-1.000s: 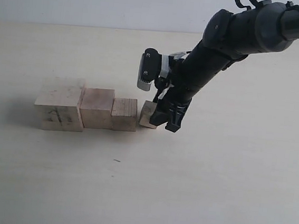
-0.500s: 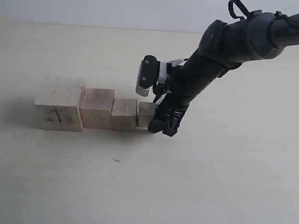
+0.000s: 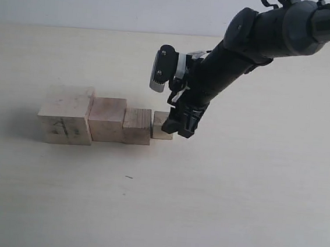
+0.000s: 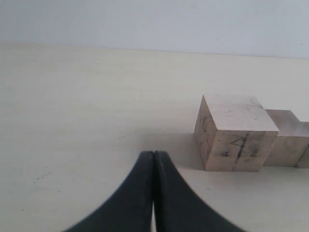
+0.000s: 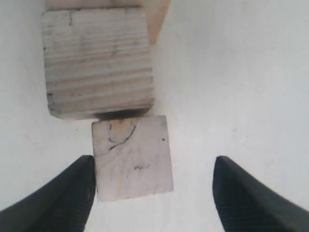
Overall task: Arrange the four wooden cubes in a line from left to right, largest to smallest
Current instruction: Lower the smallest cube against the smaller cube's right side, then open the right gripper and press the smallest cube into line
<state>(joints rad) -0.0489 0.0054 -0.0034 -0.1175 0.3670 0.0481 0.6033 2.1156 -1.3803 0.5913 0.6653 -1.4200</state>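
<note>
Wood cubes sit in one row on the cream surface (image 3: 232,212). Exterior view: largest cube (image 3: 65,117) has dark scribbles on its front face. The second cube (image 3: 107,119) touches its right side, the third cube (image 3: 137,126) comes next along, and the smallest cube (image 3: 160,126) sits furthest from the largest. Sizes step down away from the largest cube. Right gripper (image 3: 179,125) is low, just beside the smallest cube, on the side away from the largest. Black right arm (image 3: 242,55) slants down to it.

Left wrist view: left gripper (image 4: 153,155) has its tips pressed together with nothing between them. It sits over bare surface, near the largest cube but apart from it. Second cube shows just past the largest.

Right wrist view: right gripper jaws stand wider than the smallest cube and grip nothing. One finger (image 5: 67,193) is right at the cube's side; touching or a hair off, can't tell. The other finger is well clear. Smallest cube is slightly twisted and meets the third cube's face.
</note>
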